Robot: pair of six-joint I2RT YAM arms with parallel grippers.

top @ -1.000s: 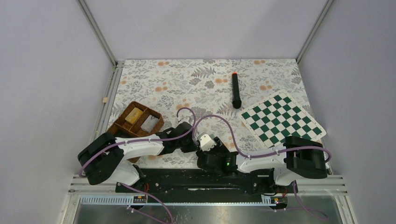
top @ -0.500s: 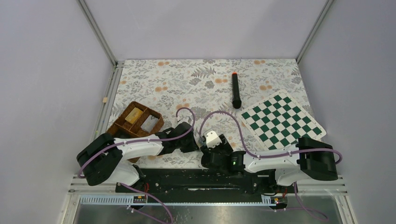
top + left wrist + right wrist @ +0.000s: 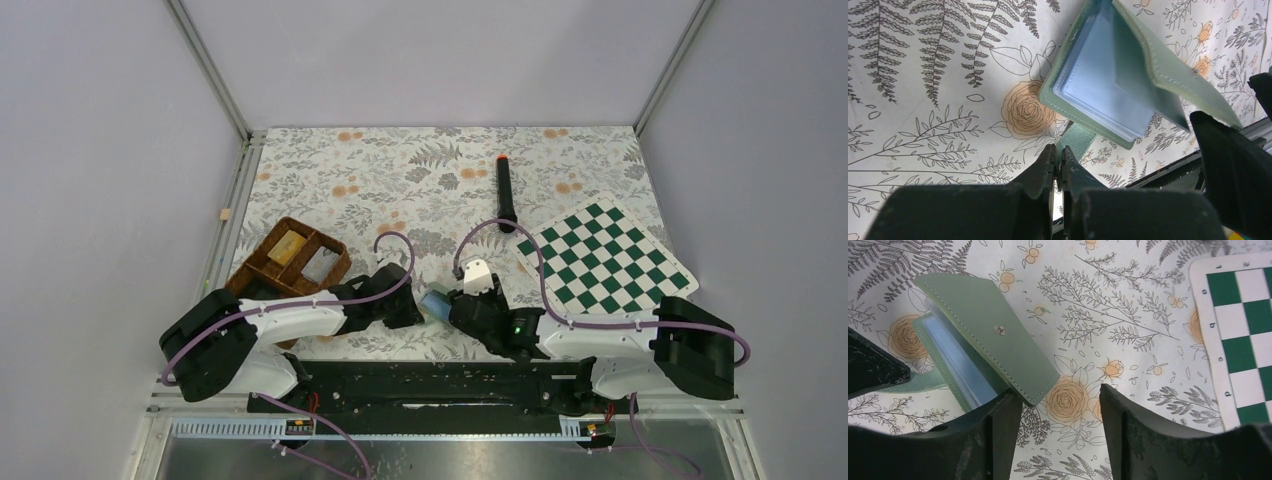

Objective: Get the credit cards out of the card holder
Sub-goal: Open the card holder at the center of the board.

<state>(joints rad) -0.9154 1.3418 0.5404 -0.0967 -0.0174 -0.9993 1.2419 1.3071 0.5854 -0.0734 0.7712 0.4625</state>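
Green wallet (image 3: 436,302) lies half open on the floral cloth, left of the chessboard (image 3: 603,252) and apart from it. Left gripper (image 3: 1059,162) jaws are pressed together, pinching the wallet's strap (image 3: 1079,141) to anchor it. Right gripper (image 3: 1058,400) jaws are spread, with the near corner of the raised flap (image 3: 993,325) between them; contact unclear. Pale blue sleeves (image 3: 1093,80) show under the flap. Cards not clearly visible in them, cannot tell how many remain. Greyish flat piece (image 3: 320,263) sits in a tray (image 3: 258,250) far left of the chessboard, maybe a card already out. Step: opening the wallet to reach the sleeves. Next move likely needs the right jaws to nip the flap and fold it back, or catch a card edge. The left pinch must hold so the wallet doesn't slide.
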